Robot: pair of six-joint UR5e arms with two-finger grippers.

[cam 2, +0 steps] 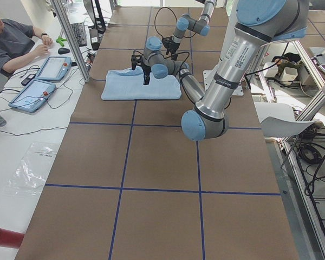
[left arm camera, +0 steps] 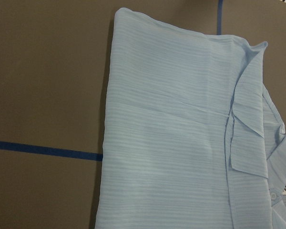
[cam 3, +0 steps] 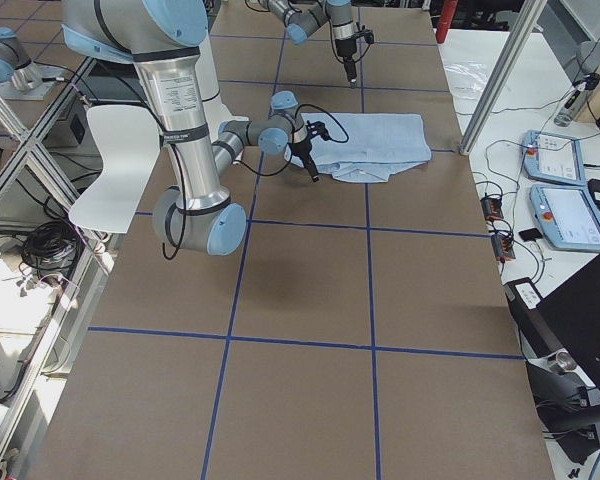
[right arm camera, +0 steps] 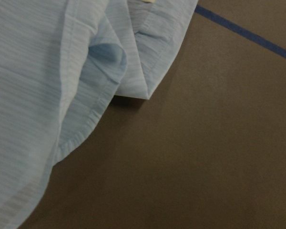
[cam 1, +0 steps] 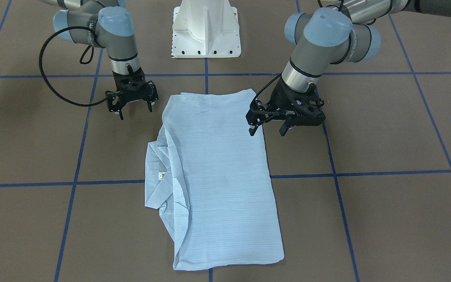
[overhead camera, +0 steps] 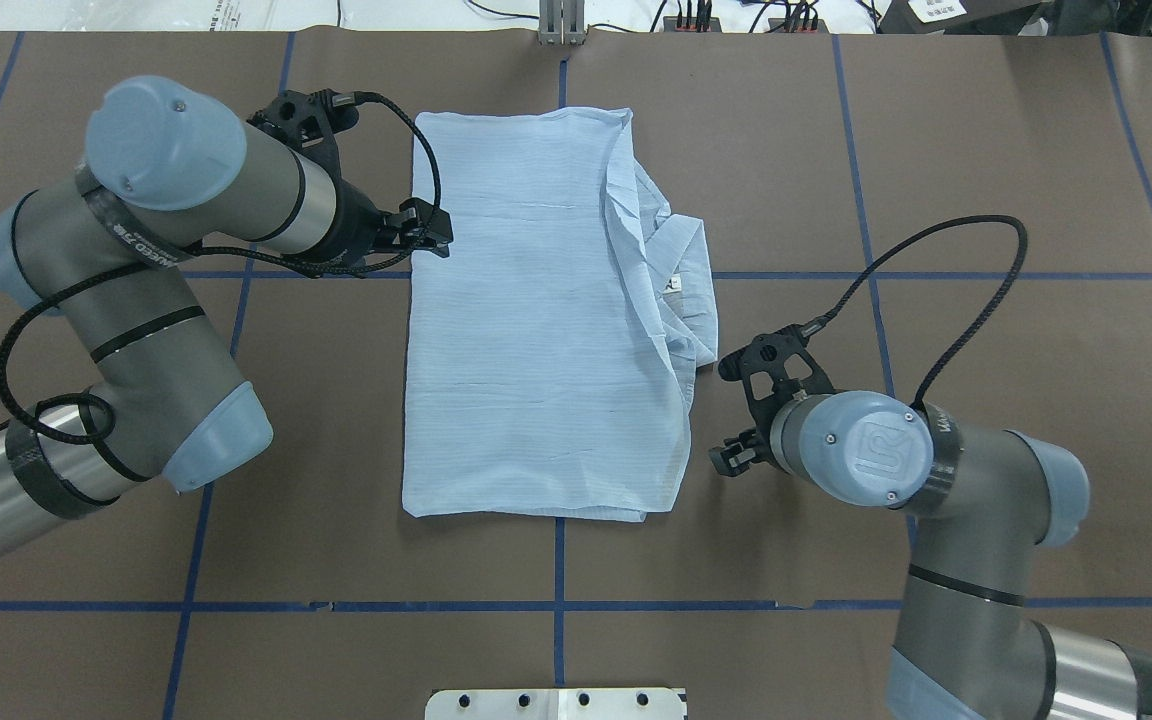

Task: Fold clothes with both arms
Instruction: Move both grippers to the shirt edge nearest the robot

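Both spread, empty: left gripper [cam 1: 267, 131] at the shirt's [cam 1: 217, 164] plain long edge, right gripper [cam 1: 135, 110] off its collar [cam 1: 156, 192] side; shirt lies flat on the table [cam 1: 386, 129]; pinch every layer, lift evenly together

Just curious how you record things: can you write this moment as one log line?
shirt: folded to rectangle, collar sticking out | left end effector: open, at shirt's edge | right end effector: open, clear of shirt

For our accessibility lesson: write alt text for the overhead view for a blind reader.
A light-blue shirt, folded into a rectangle with its collar sticking out rightward, lies on a brown table. The left gripper is at its left edge, the right gripper beside its right edge, both open.
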